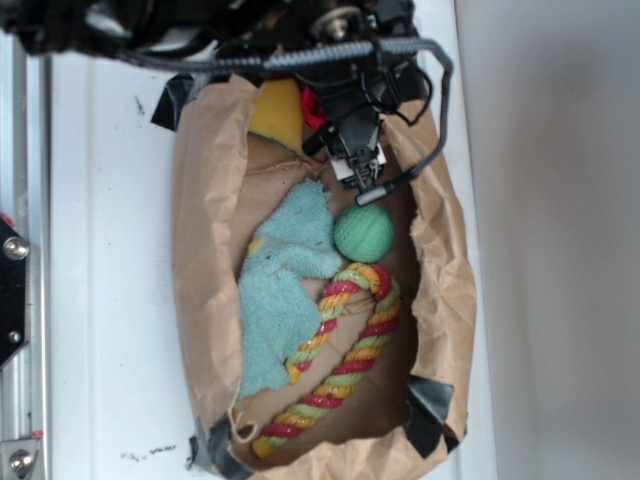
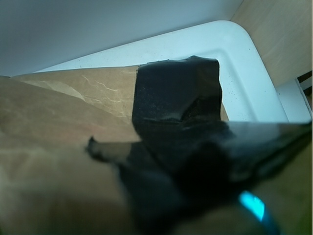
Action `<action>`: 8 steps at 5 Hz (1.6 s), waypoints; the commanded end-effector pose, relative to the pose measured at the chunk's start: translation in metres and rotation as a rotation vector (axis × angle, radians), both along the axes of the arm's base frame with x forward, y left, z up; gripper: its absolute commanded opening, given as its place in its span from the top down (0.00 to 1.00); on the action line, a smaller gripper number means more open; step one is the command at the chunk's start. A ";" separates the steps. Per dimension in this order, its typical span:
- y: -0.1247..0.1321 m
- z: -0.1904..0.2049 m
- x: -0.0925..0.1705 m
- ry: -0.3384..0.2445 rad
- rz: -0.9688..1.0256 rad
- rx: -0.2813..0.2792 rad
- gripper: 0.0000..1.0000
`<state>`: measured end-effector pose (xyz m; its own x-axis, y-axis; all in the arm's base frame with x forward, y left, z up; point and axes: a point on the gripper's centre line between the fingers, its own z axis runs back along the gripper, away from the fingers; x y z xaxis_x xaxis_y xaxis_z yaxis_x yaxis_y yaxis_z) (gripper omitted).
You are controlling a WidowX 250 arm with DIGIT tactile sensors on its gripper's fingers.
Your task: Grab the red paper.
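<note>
The gripper point(image 1: 358, 160) hung low inside the top end of the brown paper bag point(image 1: 200, 300), and whether its jaws were spread or pressed together could not be told, since the exterior view showed only the dark body and its pale tip while the wrist view was filled by blurred black tape point(image 2: 176, 93) and bag paper. Just beside the gripper, on the side toward the yellow sponge wedge point(image 1: 276, 112), a small patch of the red paper point(image 1: 312, 110) showed, most of it hidden under the arm. Just below the gripper lay the green ball point(image 1: 364, 233), with the teal cloth point(image 1: 285, 280) beside it and the candy-cane-shaped rope farther down the bag; the bag itself lay on the white bench point(image 1: 110, 250). The step in hand seemed to be closing in on the wad. To do it well, the jaws should have been centred over the red patch rather than the sponge, opened wide enough to take the crumpled bulk, lowered gently so the bag wall was not pinched, then closed softly, as tissue compresses easily.
</note>
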<state>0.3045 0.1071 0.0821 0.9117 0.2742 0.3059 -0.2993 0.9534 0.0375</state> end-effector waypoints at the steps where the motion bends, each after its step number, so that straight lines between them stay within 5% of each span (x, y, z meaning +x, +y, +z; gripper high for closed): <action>1: -0.001 0.015 0.007 -0.038 -0.015 0.014 0.00; 5: 0.015 0.023 -0.031 -0.090 -0.048 -0.025 0.00; 6: 0.004 0.035 -0.033 -0.108 -0.060 -0.077 0.00; 8: -0.035 0.030 -0.037 -0.121 -0.105 -0.082 0.00</action>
<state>0.2642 0.0694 0.0936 0.9138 0.2169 0.3434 -0.2020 0.9762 -0.0789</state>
